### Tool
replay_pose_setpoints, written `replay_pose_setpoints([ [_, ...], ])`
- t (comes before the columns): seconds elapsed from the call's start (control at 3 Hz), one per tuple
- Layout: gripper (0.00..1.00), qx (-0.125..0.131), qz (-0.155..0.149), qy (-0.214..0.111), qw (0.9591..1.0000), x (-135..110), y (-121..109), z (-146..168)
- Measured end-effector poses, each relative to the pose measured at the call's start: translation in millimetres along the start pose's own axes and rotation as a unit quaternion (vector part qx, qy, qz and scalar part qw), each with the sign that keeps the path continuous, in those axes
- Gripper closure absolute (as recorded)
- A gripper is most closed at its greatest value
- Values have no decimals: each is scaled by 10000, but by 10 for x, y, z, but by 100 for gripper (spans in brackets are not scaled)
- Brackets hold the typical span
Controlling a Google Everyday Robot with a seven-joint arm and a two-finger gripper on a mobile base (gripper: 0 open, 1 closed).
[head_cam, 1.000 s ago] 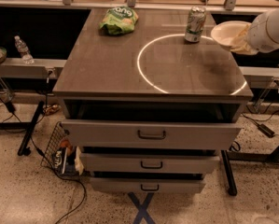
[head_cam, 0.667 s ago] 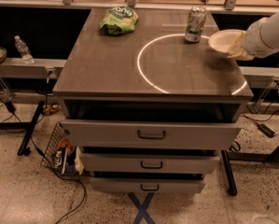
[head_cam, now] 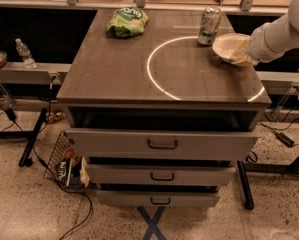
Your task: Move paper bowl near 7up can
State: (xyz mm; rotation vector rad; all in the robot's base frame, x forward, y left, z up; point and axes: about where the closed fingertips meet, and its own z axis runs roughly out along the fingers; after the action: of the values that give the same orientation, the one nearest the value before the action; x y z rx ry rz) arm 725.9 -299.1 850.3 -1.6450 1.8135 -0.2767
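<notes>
Claw (head_cam: 243, 54) position: right rear of the counter (head_cam: 114, 79), opening at the right rim of the bowl (head_cam: 226, 44). Arm enters from the right edge of the view. Bowl position: just right of the can (head_cam: 209, 26) and slightly nearer the camera, with a narrow gap between them. Whether the bowl rests on the counter cannot be told.

Change from the earlier frames: bowl and claw have shifted left, from beyond the right counter edge to over the surface, closing on the can. Can stays upright and unmoved. Green bag (head_cam: 127, 21) at rear left is unchanged. Top drawer (head_cam: 161, 144) remains pulled out.
</notes>
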Motion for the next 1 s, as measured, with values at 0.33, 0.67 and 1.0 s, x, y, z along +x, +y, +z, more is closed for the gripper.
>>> replay_pose_setpoints([
  [0.33, 30, 83, -87, -159, 9998, -143, -138, 69],
  [0.67, 1, 218, -141, -265, 9993, -225, -305, 47],
  [1.0, 0, 298, -175, -293, 9990, -249, -394, -11],
])
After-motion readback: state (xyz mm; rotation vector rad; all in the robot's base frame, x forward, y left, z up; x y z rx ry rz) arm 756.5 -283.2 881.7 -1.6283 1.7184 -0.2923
